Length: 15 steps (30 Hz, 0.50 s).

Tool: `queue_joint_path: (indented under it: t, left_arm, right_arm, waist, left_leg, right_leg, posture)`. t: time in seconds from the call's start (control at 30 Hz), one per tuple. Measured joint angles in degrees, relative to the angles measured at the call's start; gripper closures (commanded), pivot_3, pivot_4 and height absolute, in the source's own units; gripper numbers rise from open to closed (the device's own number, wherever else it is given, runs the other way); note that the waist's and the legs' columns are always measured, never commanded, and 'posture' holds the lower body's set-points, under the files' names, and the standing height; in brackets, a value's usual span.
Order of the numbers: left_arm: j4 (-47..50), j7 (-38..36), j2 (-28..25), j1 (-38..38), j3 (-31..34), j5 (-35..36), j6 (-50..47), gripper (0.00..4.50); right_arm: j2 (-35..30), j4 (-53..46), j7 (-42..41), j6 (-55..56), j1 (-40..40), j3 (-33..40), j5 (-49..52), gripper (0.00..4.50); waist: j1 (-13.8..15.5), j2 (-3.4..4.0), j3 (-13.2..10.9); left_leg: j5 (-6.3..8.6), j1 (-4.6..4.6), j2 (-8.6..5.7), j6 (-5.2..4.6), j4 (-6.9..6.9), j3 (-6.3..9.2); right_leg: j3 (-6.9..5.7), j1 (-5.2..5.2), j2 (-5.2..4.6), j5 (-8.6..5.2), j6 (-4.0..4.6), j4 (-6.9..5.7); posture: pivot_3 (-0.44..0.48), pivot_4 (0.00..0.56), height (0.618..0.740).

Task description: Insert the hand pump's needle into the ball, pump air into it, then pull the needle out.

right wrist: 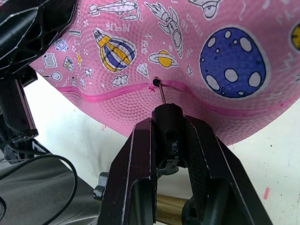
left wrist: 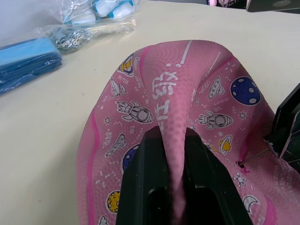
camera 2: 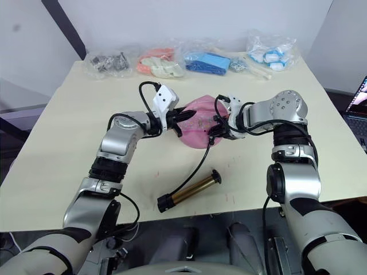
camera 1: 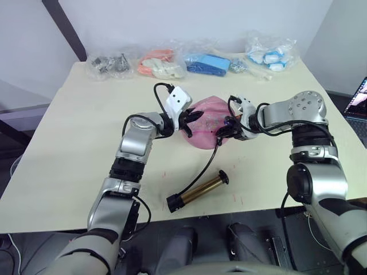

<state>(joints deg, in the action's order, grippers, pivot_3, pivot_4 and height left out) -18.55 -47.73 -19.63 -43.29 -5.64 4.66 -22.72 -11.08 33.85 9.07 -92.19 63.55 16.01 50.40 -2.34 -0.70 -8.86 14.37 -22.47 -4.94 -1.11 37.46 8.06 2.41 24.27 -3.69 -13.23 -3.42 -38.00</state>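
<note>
The left gripper [left wrist: 172, 187] pinches a raised fold of the limp pink ball [camera 1: 205, 123] mid-table. At the ball's 3 o'clock side, the right gripper [right wrist: 169, 126] clamps the needle [right wrist: 160, 93] fitting, needle tip in the valve. The hand pump [camera 1: 199, 191] lies at 6 o'clock.

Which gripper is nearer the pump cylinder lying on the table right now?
Right, though narrowly. The right gripper holds the needle fitting at the ball, up-table from the hand pump. The left gripper pinches the ball's far-left side, farther off.
</note>
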Motion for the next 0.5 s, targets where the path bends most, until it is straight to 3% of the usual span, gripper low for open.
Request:
queue_joint_path:
  t: [0.5]
  left_arm:
    - [1.59, 1.27, 1.12, 1.58, 2.41, 0.13, -4.36, 4.38]
  right_arm:
    - [6.3, 0.81, 0.04, -0.01, 1.64, 5.78, -9.76, 4.15]
  waist:
    - [-0.3, 0.13, 0.68]
  left_leg:
    - [0.03, 0.46, 0.06, -0.03, -0.24, -0.14]
  right_leg:
    - [0.16, -0.28, 0.05, -0.01, 0.01, 0.05]
  posture:
    - [0.0, 0.15, 0.74]
